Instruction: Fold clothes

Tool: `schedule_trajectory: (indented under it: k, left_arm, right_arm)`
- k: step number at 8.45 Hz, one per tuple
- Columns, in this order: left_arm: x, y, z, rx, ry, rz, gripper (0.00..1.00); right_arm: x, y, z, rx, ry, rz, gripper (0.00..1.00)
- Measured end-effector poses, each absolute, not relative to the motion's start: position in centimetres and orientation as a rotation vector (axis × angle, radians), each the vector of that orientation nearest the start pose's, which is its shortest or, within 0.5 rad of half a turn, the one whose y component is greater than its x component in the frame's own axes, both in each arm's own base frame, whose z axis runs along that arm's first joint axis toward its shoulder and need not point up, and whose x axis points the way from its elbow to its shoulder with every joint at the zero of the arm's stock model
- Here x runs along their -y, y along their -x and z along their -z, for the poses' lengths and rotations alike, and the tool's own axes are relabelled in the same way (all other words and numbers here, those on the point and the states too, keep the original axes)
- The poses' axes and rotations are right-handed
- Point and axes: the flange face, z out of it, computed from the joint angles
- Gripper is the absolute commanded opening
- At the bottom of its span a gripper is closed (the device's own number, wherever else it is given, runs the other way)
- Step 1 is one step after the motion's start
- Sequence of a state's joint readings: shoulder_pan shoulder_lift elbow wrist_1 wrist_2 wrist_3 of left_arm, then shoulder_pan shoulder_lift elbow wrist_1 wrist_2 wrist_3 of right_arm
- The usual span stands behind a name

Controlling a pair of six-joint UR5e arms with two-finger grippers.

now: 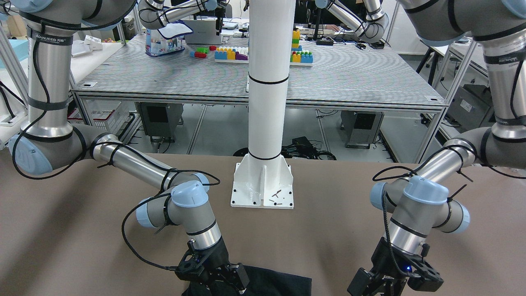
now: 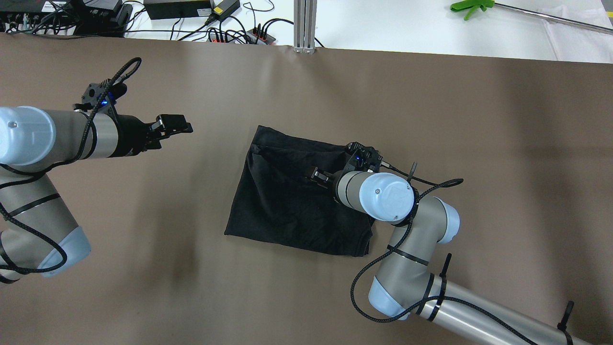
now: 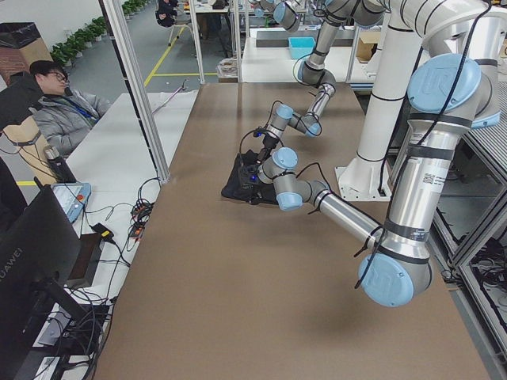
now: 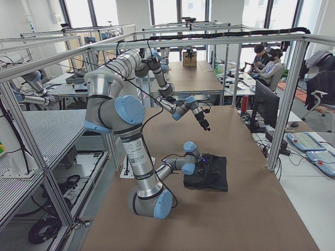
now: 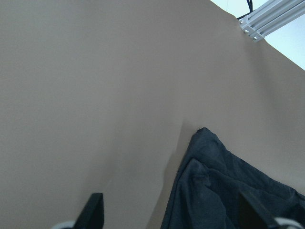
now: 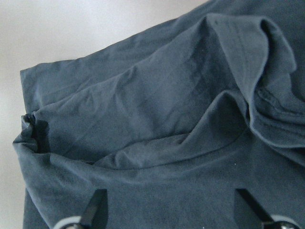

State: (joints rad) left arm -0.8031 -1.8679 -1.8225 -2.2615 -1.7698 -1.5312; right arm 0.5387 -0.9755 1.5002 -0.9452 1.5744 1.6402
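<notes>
The black clothes [image 2: 292,196] lie folded in a rough rectangle in the middle of the brown table, with wrinkles and a raised fold on top [image 6: 190,119]. My right gripper [image 2: 319,176] hovers low over the cloth's right part. Its fingers [image 6: 97,207] are spread wide, open and empty. My left gripper [image 2: 175,125] is open and empty over bare table, well to the left of the cloth. The cloth's far left corner [image 5: 205,138] shows in the left wrist view. The cloth also shows in the front view [image 1: 275,281], at the bottom edge.
The white pillar's base plate [image 1: 263,193] stands at the robot's side of the table. Cables and power supplies [image 2: 215,28] and an aluminium post [image 2: 305,24] sit beyond the far edge. Operators [image 3: 59,111] sit off that side.
</notes>
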Motion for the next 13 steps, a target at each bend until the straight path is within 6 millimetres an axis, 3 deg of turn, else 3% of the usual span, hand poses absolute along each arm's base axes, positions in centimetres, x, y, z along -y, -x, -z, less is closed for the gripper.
schedule_trajectory:
  k: [3, 5, 9, 11, 13]
  left_arm:
    - [49.9, -32.3, -30.3, -1.211, -0.353, 0.538, 1.0]
    - [49.9, -32.3, -30.4, -1.209, -0.353, 0.539, 1.0]
    - [49.9, -32.3, -30.4, -1.209, -0.351, 0.538, 1.0]
    - [50.2, -31.8, -30.8, -1.197, -0.356, 0.545, 1.0]
    - [50.8, -29.6, -33.3, -1.129, -0.375, 0.536, 1.0]
  right_arm:
    - [53.7, 52.2, -32.5, 1.04, -0.332, -0.542, 0.93]
    - [58.2, 48.5, -35.4, 0.994, -0.348, -0.53, 0.93]
    - [63.1, 40.8, -35.0, 1.03, -0.298, -0.46, 0.93]
    - [65.5, 34.5, -36.4, 1.026, -0.251, -0.356, 0.94]
    - [66.1, 26.7, -38.8, 0.965, -0.251, -0.207, 0.94]
